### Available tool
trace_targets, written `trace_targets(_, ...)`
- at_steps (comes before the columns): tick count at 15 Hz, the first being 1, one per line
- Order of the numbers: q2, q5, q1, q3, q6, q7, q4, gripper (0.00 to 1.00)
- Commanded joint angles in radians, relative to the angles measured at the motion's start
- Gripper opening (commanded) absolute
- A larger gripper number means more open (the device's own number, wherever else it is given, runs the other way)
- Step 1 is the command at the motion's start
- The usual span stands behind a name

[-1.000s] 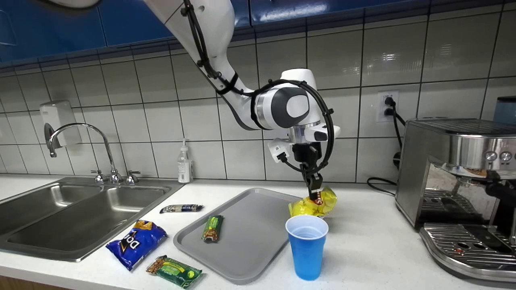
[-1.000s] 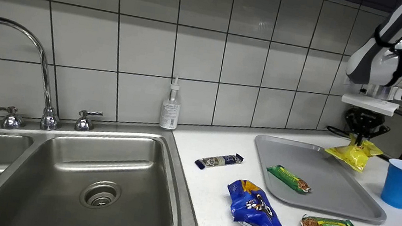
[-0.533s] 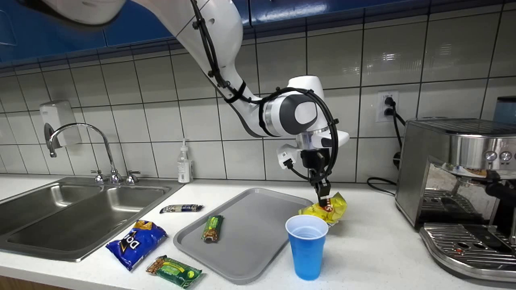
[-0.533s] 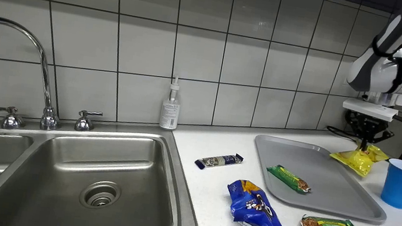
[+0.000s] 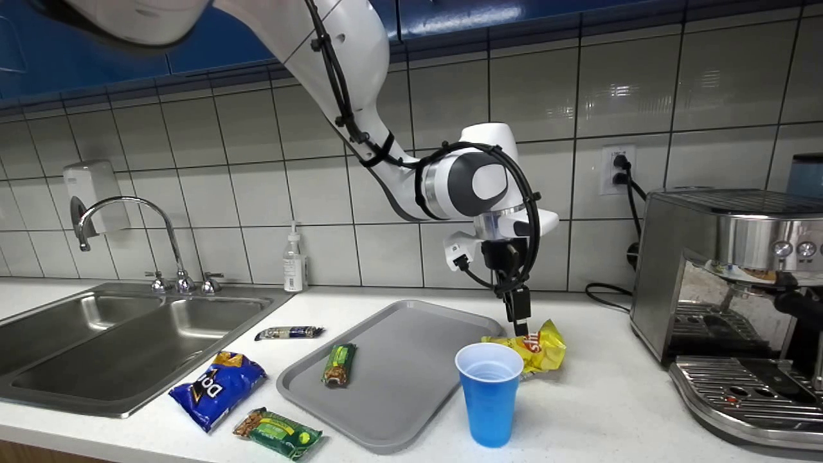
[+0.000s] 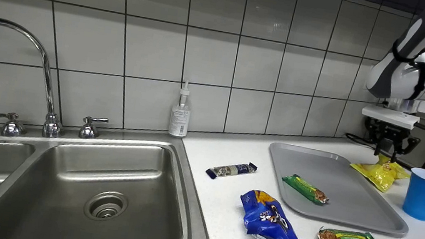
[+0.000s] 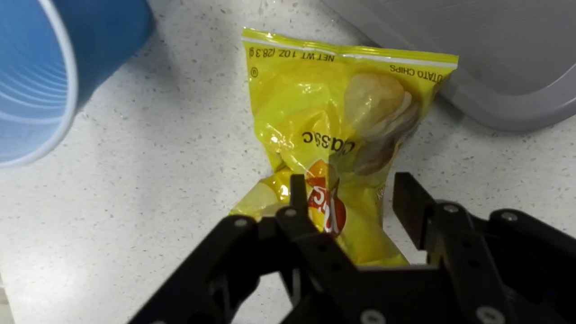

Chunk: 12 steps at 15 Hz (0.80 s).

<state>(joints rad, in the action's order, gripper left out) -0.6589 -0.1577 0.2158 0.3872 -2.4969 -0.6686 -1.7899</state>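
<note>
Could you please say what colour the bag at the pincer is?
The bag is mostly yellow, clearest in the wrist view.

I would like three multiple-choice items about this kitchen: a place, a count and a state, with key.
1. Where is the blue Doritos bag?
A. sink B. countertop C. cabinet
2. How many green snack-bar packets are visible?
A. one B. four C. two
3. The claw is:
A. open B. shut, empty C. shut on the Doritos bag

1 B: it rests on the white countertop in both exterior views.
2 C: one lies on the gray tray, the other on the countertop.
3 A: its fingers stand apart in the wrist view, the yellow Classic potato chip bag showing between them.
</note>
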Motion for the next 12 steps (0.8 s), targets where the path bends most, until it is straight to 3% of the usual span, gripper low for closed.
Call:
trace_targets(1,0.021,0.022,-0.004,-0.010,0.022,0.011,0.001,0.85)
trace_targets(3,0.038,0.042,-0.020,-0.012,-0.006,0.039,-0.027,0.99)
trace_targets(12,0.159,0.103,-0.086,-0.053,-0.115,0.211,-0.211,1.00)
